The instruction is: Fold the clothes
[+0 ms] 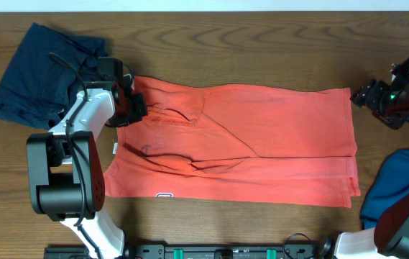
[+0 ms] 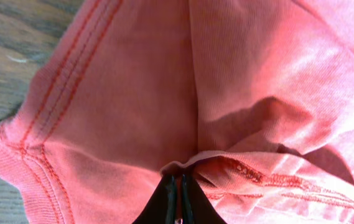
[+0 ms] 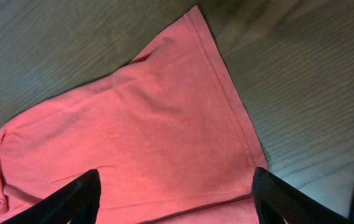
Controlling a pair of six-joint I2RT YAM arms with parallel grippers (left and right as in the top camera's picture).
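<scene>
Near wooden worktop's [image 1: 262,43] left edge | left gripper [image 2: 178,190] pinches coral-red cloth T-shirt [image 2: 133,93] | right gripper [image 3: 180,196] spread, empty | advised: lift gently, fold evenly.

Three garments: one coral-red T-shirt [image 1: 262,137], a fold pinched between the closed jaws of the left gripper [image 1: 134,108] and a corner under the spread jaws of the right gripper [image 1: 362,95]; one navy garment [image 1: 35,72], outside the left jaws; one blue garment [image 1: 394,187], outside the right jaws. Two grippers. One wooden table [image 1: 262,43].
</scene>
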